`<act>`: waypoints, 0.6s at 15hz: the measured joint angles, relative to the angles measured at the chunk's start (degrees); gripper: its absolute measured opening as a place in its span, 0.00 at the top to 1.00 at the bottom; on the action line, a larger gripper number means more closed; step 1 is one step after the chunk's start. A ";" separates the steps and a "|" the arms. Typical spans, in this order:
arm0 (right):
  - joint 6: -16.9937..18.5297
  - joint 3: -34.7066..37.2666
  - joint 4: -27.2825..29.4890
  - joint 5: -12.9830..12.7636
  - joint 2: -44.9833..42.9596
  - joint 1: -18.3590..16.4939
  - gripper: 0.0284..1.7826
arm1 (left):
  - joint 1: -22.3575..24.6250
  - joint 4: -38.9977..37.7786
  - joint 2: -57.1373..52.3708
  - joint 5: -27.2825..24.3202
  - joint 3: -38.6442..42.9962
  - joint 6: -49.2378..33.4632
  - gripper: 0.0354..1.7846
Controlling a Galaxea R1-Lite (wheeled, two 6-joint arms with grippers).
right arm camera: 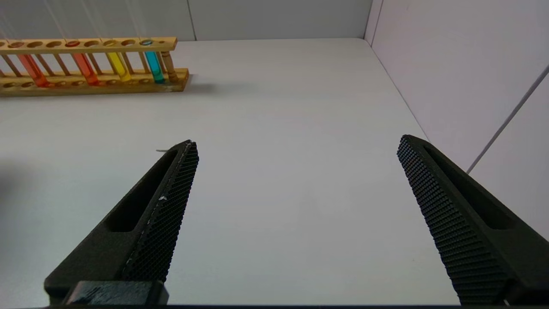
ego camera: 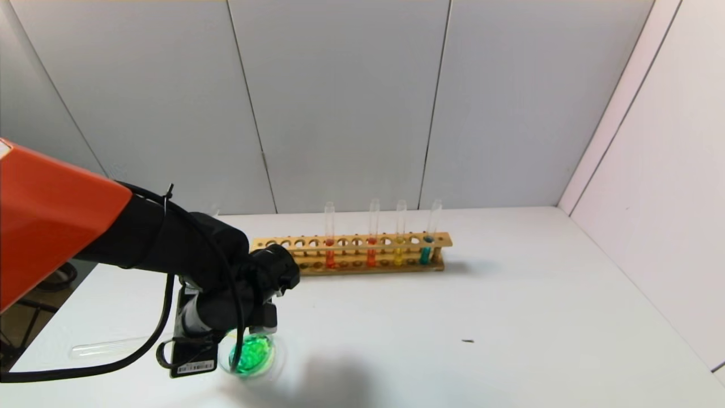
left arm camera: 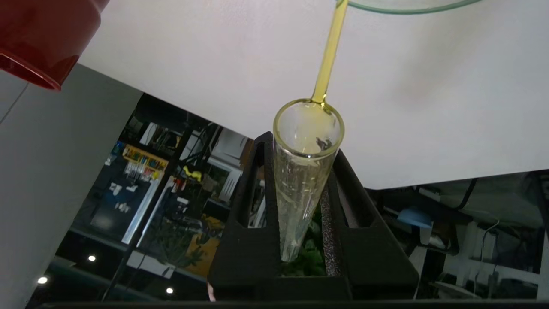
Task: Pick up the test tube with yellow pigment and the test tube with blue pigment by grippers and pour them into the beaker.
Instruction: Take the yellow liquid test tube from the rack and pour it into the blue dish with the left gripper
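Observation:
My left gripper point(ego camera: 261, 320) is shut on the test tube with yellow pigment point(left arm camera: 305, 171), tipped mouth-down over the beaker point(ego camera: 252, 354). In the left wrist view a thin yellow stream point(left arm camera: 328, 56) runs from the tube's mouth to the beaker's rim point(left arm camera: 407, 9). The beaker holds bright green liquid. A tube with bright cyan-blue liquid shows in the rack; the clear tube point(ego camera: 107, 347) to the left of the arm is the one in my left gripper. My right gripper point(right arm camera: 298, 141) is open and empty over bare table, out of the head view.
A wooden rack point(ego camera: 351, 252) stands at the back with two orange-red tubes, a second yellow tube point(ego camera: 399, 249) and a teal tube point(ego camera: 426, 249). A dark-red cup point(left arm camera: 43, 38) stands near the table edge. White walls close the back and right.

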 joint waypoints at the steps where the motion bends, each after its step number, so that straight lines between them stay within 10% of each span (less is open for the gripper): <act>1: 0.02 0.00 0.00 0.02 0.00 0.00 0.05 | -0.04 0.48 0.60 0.35 -0.57 0.02 0.84; 9: 0.02 0.00 0.00 -0.01 0.00 0.00 0.05 | -1.27 5.69 3.57 0.66 -4.33 -0.48 0.84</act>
